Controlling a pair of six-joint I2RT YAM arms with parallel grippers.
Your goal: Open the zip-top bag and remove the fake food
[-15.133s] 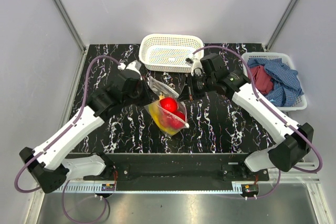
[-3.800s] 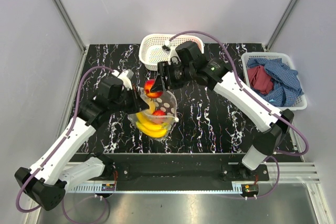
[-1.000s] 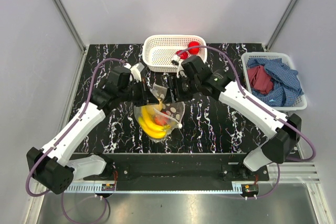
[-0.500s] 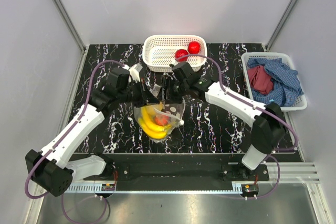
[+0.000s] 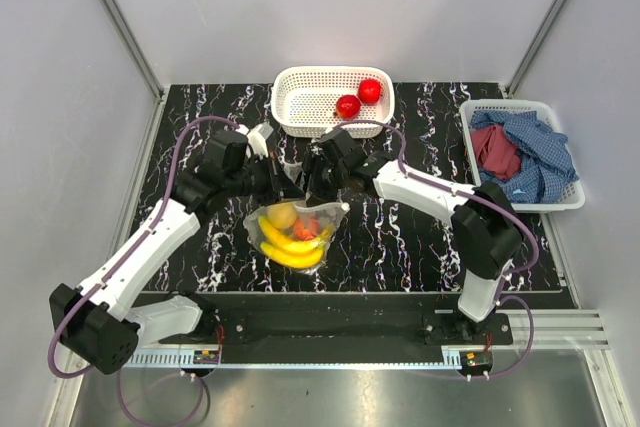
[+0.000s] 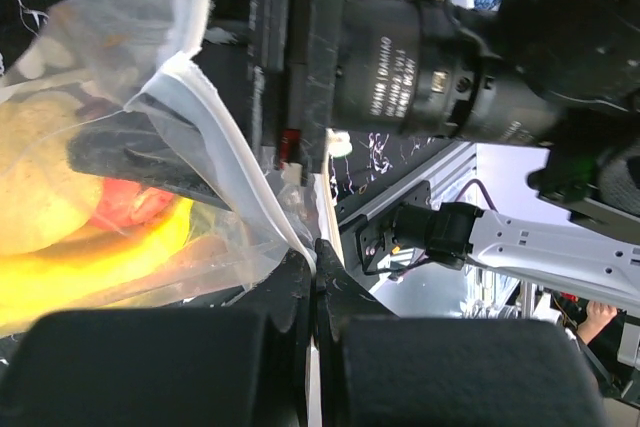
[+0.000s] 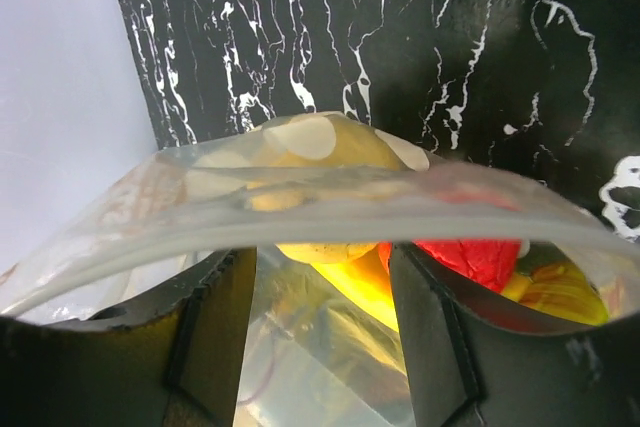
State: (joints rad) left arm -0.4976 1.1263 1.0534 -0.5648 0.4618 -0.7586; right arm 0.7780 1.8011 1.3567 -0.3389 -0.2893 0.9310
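Note:
The zip-top bag [image 5: 292,235] hangs open over the black table, clear with white dots. Inside lie fake food pieces: a yellow banana bunch [image 5: 290,250], a yellow-orange round fruit [image 5: 281,215] and a red piece [image 5: 306,229]. My left gripper [image 6: 315,255] is shut on the bag's zip strip [image 6: 215,137], holding that rim up. My right gripper [image 7: 320,257] is open inside the bag mouth, its fingers [image 7: 215,322] astride the fruit and gripping nothing. The bag's rim [image 7: 330,205] crosses in front of them. Two red apples [image 5: 358,98] lie in the white basket [image 5: 330,71].
A second white basket [image 5: 476,107] with blue and red cloths [image 5: 520,152] stands at the table's right edge. Grey walls enclose the table on the left, back and right. Both arms meet over the table's middle.
My right gripper has swung from beside the white basket down and left into the bag mouth, jaws now closing. The left gripper keeps its hold on the rim, and the bag has sagged slightly.

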